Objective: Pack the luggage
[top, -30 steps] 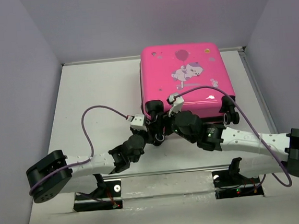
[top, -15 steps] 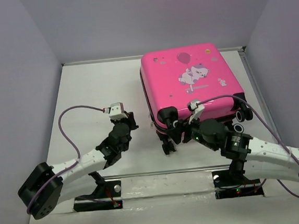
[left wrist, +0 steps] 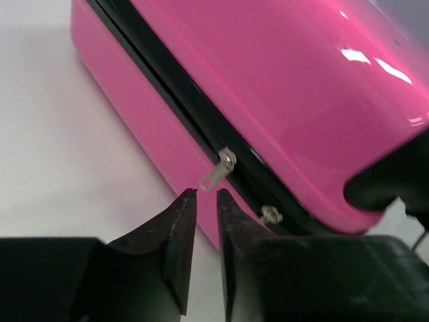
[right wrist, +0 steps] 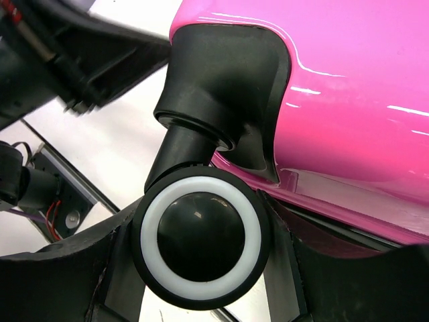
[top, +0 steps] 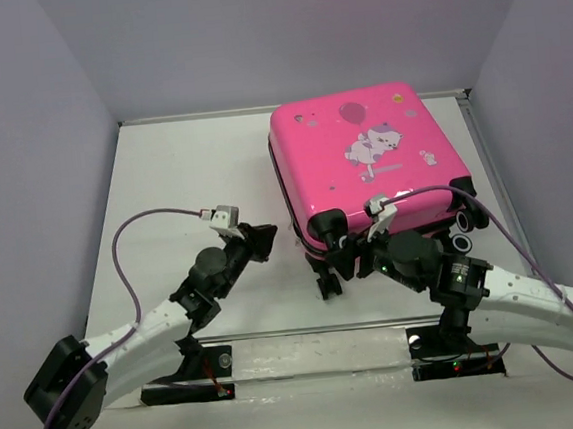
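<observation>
One suitcase, two arms, and it really comes down to where you can grab it. The small hot-pink hard-shell suitcase [top: 362,158] with the cartoon stickers lies flat, sticker side up and lid down. It's on the far right part of the white table [top: 183,173], wheels toward the arms.

The shell looks glossy and stiff, so I'd guess fingers would just skate off the flat faces. It won't dent, but there's nothing to pinch. It's probably light if it's empty, and I'd expect it to slide on that smooth top when tugged, so something has to anchor it.

That looks like the right gripper's [right wrist: 204,228] job. It's clamped on either side of a black caster wheel with a white ring [right wrist: 198,245] at the near corner. Decent hold, though a caster can swivel, so maybe a bit wobbly.

The left gripper [left wrist: 204,196] is nearly pinched together, with a thin slit between the black tips and nothing in it. It sits just short of the small silver zipper pull [left wrist: 218,171] poking out of the black zipper track [left wrist: 167,87]. I reckon that tab is the real handle for opening the lid: tiny, thin, floppy, easy to miss. A second silver pull [left wrist: 270,215] sits near it along the track.
</observation>
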